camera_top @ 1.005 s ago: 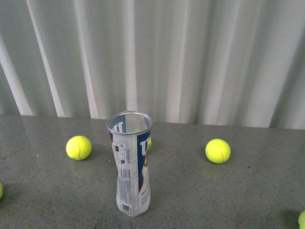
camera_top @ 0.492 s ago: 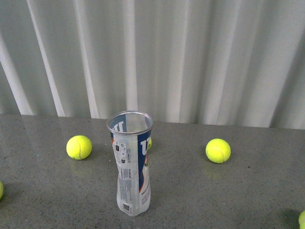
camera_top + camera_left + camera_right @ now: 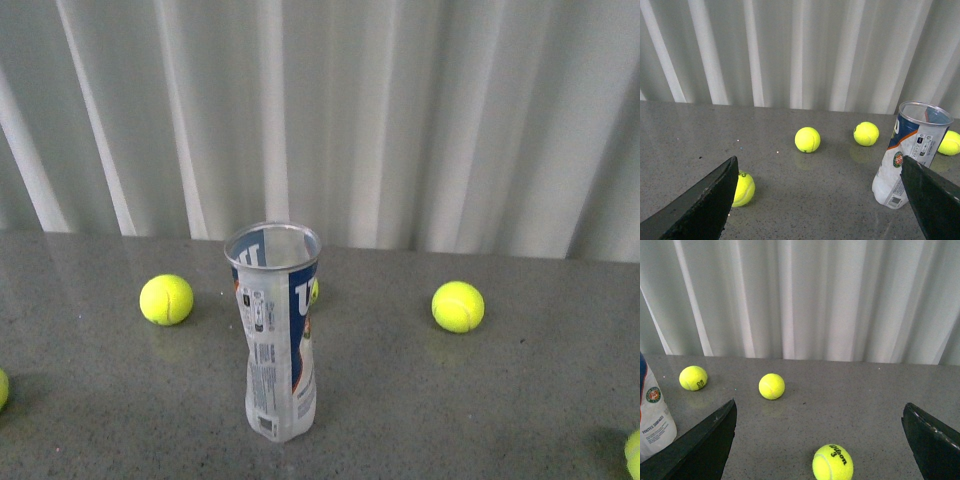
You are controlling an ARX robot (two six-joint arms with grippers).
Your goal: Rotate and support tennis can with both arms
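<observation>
The tennis can (image 3: 280, 340) stands upright on the grey table, a dented clear tube with a blue-white label and its metal-rimmed mouth open at the top. Neither arm shows in the front view. In the left wrist view the can (image 3: 910, 155) stands just beyond one black finger (image 3: 935, 200) of my left gripper (image 3: 818, 170), which is open and holds nothing. My right gripper (image 3: 819, 407) is also open and empty, and the can (image 3: 652, 415) sits at the picture's edge, outside its finger (image 3: 705, 445).
Several yellow-green tennis balls lie on the table: one (image 3: 166, 299) left of the can, one (image 3: 458, 306) to its right, one (image 3: 313, 291) partly hidden behind it. A ball (image 3: 832, 462) lies between the right fingers. A white pleated curtain (image 3: 400, 120) closes the back.
The front view has shifted slightly, so the can, balls and table edge sit a little higher in the picture. The can stands as before.
</observation>
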